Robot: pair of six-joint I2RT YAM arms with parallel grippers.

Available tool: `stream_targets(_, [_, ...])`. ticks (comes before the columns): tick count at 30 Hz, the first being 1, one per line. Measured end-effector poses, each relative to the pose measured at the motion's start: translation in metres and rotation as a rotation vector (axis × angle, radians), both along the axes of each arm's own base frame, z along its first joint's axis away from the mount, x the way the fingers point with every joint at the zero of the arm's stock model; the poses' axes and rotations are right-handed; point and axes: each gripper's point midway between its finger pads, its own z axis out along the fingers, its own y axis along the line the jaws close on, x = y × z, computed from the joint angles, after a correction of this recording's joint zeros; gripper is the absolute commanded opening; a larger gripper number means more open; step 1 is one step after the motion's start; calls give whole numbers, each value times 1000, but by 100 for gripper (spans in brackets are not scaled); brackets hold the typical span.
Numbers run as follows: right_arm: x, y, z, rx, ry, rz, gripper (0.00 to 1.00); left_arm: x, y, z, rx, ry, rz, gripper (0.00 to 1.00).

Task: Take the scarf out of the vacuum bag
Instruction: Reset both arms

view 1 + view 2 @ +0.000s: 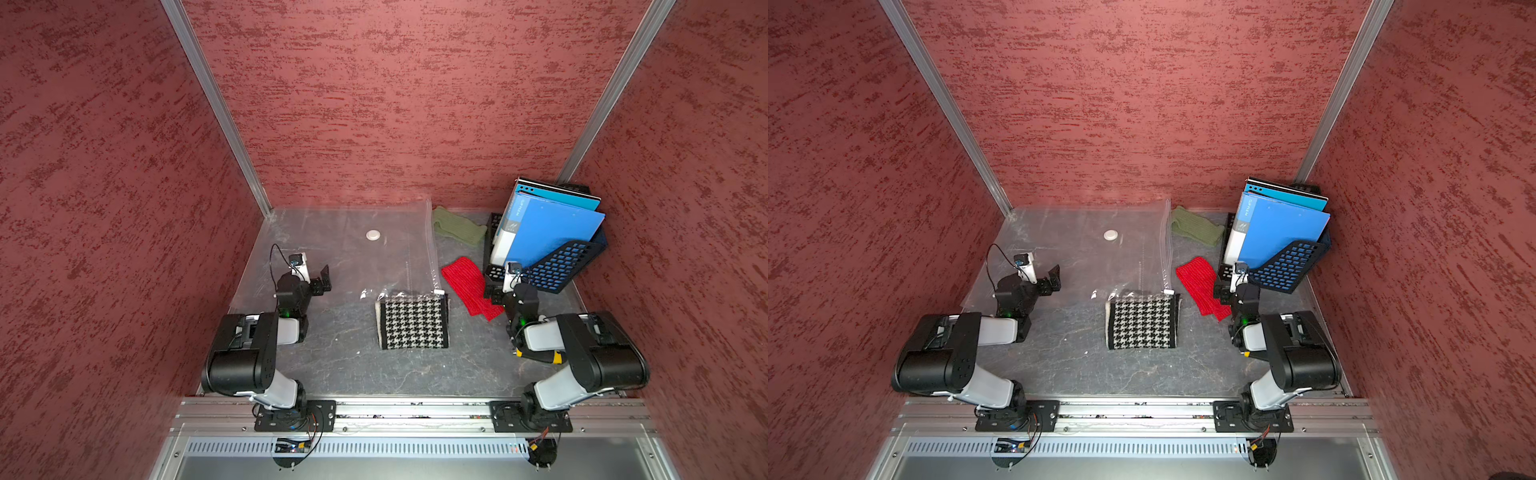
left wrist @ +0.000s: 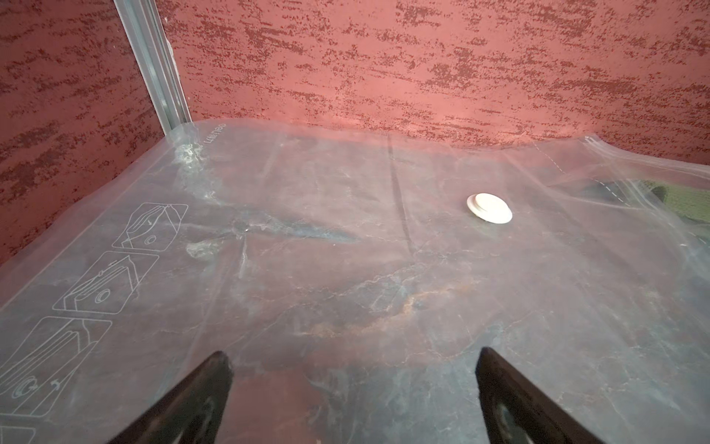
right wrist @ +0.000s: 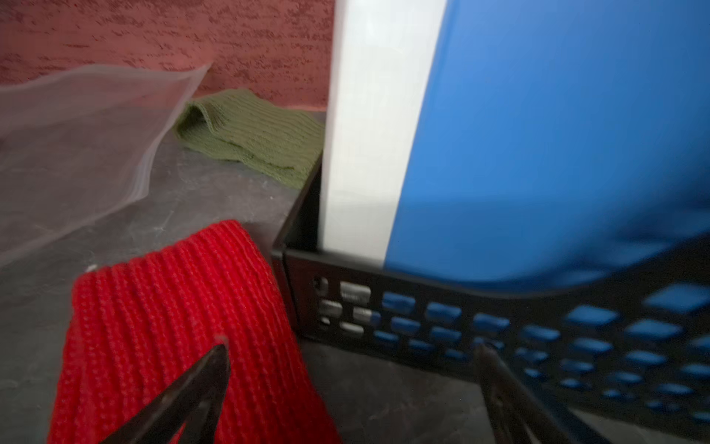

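The vacuum bag [image 1: 345,253] [image 1: 1084,253] [image 2: 345,250] lies flat and clear on the table's far left, its round white valve cap [image 1: 374,235] [image 2: 489,207] facing up. Its zip strip [image 1: 430,245] runs along the right edge to a small white slider clip [image 1: 438,292]. A black-and-white houndstooth scarf [image 1: 413,322] [image 1: 1142,322] lies at the bag's near right corner, its far edge under crinkled plastic. My left gripper [image 1: 322,281] [image 2: 353,355] stands open above the bag's left part, holding nothing. My right gripper [image 1: 493,290] [image 3: 353,346] is open and empty.
A red knit cloth [image 1: 469,286] [image 3: 173,326] lies under my right gripper. A green knit cloth [image 1: 457,226] [image 3: 253,134] sits by the back wall. A black mesh file rack [image 1: 569,266] [image 3: 499,319] with blue folders [image 1: 548,232] stands at the back right. Red walls close three sides.
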Motion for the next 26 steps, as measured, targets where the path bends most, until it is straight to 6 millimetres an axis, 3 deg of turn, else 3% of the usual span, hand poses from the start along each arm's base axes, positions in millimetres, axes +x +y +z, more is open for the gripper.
stream_targets(4, [10, 6, 19, 10, -57, 38, 99, 1, -2, 1, 5, -1, -3, 100])
stream_targets(26, [8, 9, 11, 20, -21, 66, 99, 2, -2, 2, 14, -2, 0, 100])
